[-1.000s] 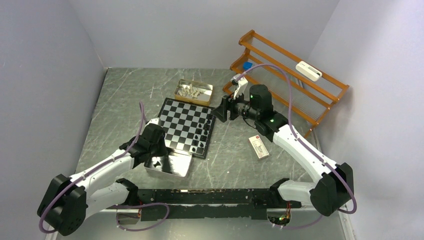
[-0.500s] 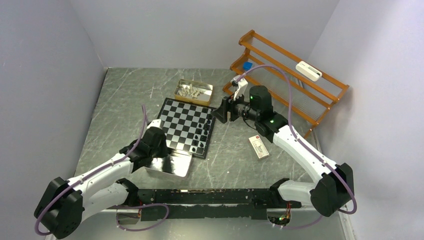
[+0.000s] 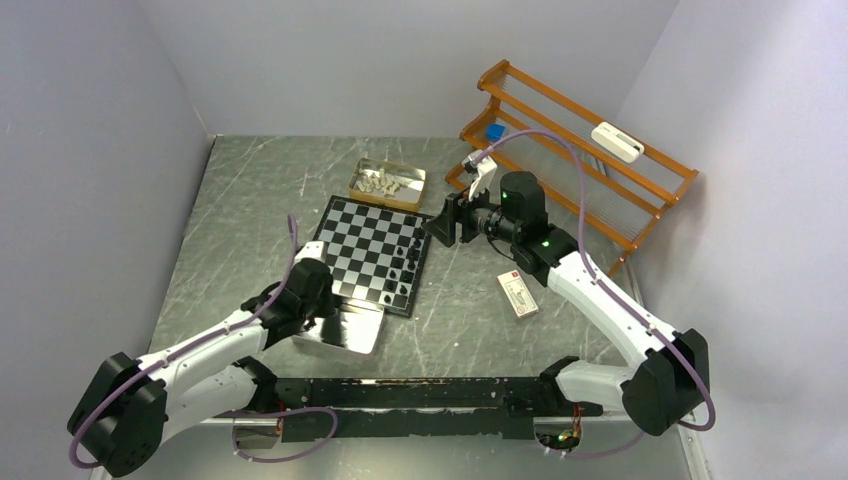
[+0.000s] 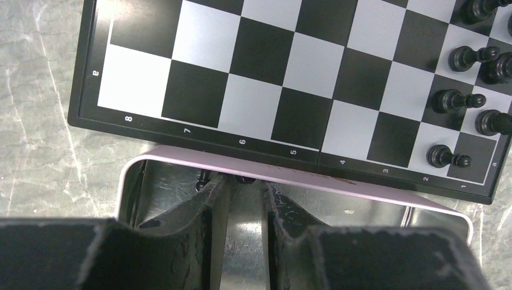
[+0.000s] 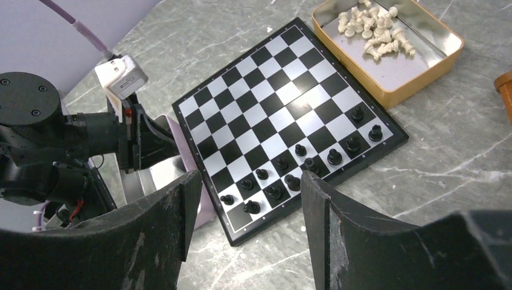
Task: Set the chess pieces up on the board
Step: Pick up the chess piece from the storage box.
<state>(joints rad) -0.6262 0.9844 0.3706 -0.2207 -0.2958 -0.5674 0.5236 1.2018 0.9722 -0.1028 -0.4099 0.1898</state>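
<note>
The left end effector (image 4: 243,185), barely parted inside the shiny silver tray (image 4: 129,176), has a tiny black chess piece (image 4: 244,179) dead ahead, maybe pinched.

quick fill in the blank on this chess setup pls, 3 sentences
1. Every piece standing on the board is ___ in colour.
2. The cream-white pieces all lie heaped in the gold tray, with ___ of them on the board.
3. The right gripper hovers over the board's edge with its jaws ___.

Missing words: black; none; open
</note>
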